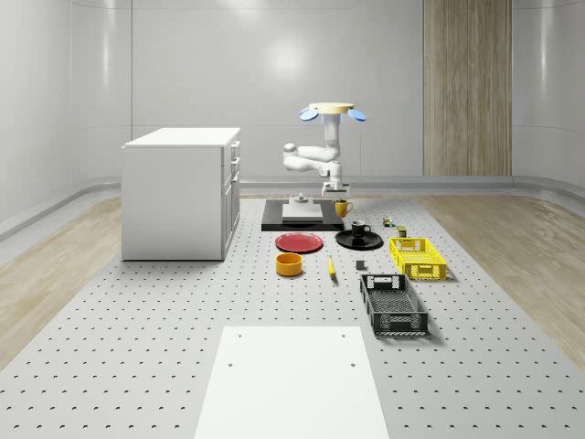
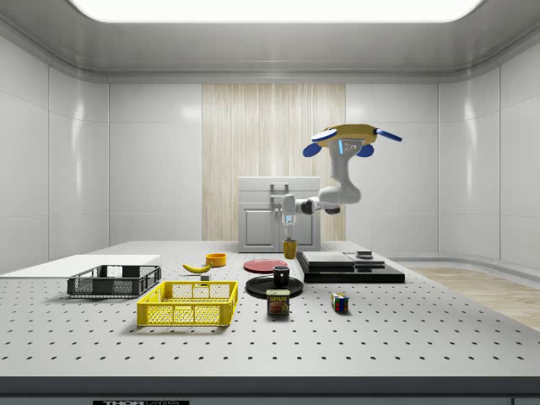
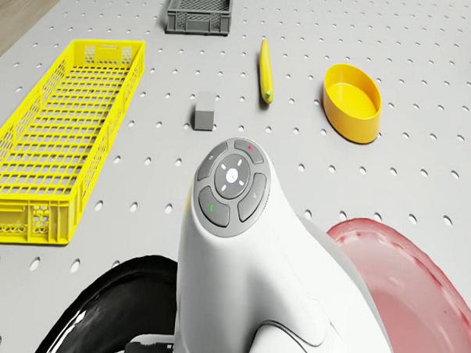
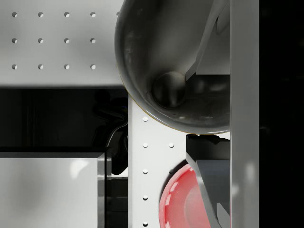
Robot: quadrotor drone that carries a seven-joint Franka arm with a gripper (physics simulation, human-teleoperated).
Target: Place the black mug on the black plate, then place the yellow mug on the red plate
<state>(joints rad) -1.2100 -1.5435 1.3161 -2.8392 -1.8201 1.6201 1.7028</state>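
Observation:
The drone (image 1: 331,112) hovers over the black platform (image 1: 297,215) at the back of the table. Its arm reaches down, and the gripper (image 1: 336,195) is shut on the rim of the yellow mug (image 1: 343,208), upright beside the platform's right edge. Whether the mug touches the table I cannot tell. From the side, the gripper (image 2: 289,228) stands straight above the yellow mug (image 2: 289,248). The wrist view looks into the mug (image 4: 161,47), with a finger (image 4: 244,95) along it and the red plate (image 4: 183,199) nearby. The black mug (image 1: 359,229) stands on the black plate (image 1: 370,242); the red plate (image 1: 300,242) lies bare beside it.
A white cabinet (image 1: 183,192) stands at the whole-scene view's left. In front of the plates lie a yellow bowl (image 1: 289,264), a banana (image 1: 331,266), a small grey block (image 3: 205,113), a yellow crate (image 1: 418,257) and a black crate (image 1: 393,303). A can (image 2: 278,303) and a cube (image 2: 339,302) sit near the black plate.

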